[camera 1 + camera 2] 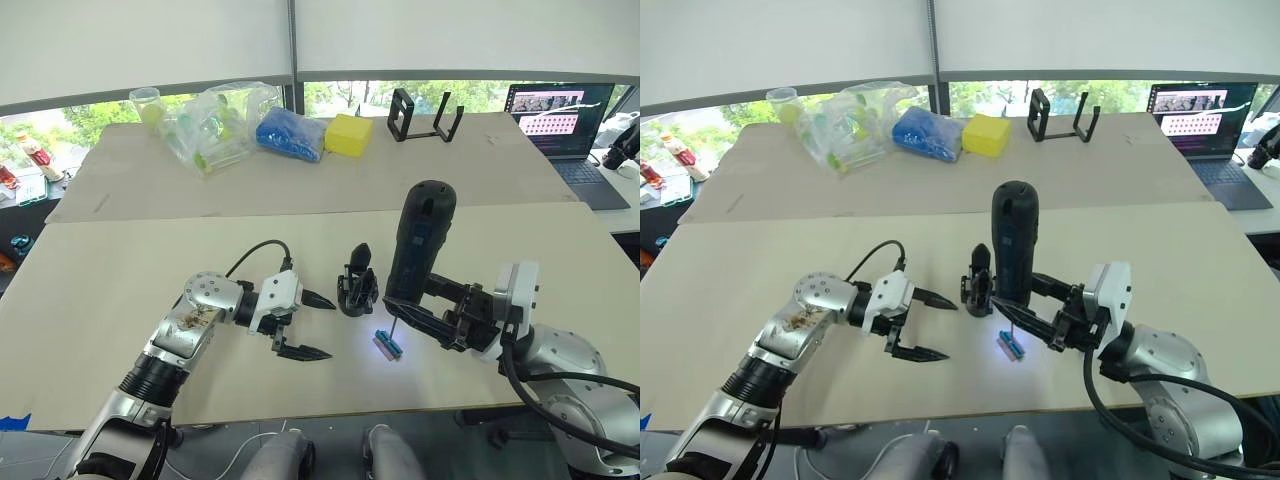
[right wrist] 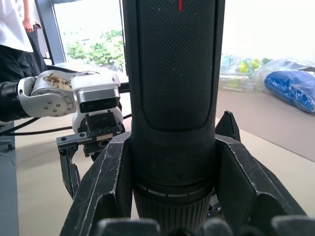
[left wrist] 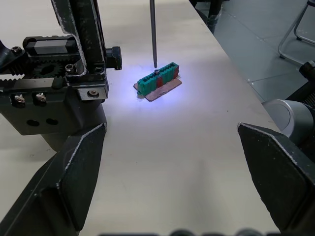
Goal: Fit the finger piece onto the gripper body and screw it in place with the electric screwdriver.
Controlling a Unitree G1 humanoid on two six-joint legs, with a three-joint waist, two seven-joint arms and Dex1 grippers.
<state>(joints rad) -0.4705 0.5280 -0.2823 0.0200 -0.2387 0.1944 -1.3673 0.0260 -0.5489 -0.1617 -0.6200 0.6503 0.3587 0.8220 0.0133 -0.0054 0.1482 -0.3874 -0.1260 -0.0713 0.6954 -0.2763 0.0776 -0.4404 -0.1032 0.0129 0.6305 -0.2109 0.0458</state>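
The right end effector [image 1: 425, 305] is gripping the electric screwdriver [image 1: 415, 240] upright, its bit touching a small teal-green block [image 1: 388, 344] lying on the surface [image 1: 120, 290] just below. The left end effector [image 1: 308, 325] is hovering spread wide and empty. The gripper body [image 1: 357, 285] is standing between both end effectors, just beside the screwdriver.

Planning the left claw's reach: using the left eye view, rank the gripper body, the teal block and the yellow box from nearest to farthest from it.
From the left claw:
1. gripper body, just beyond its fingertips.
2. teal block, farther right, under the screwdriver bit.
3. yellow box, on the far table.
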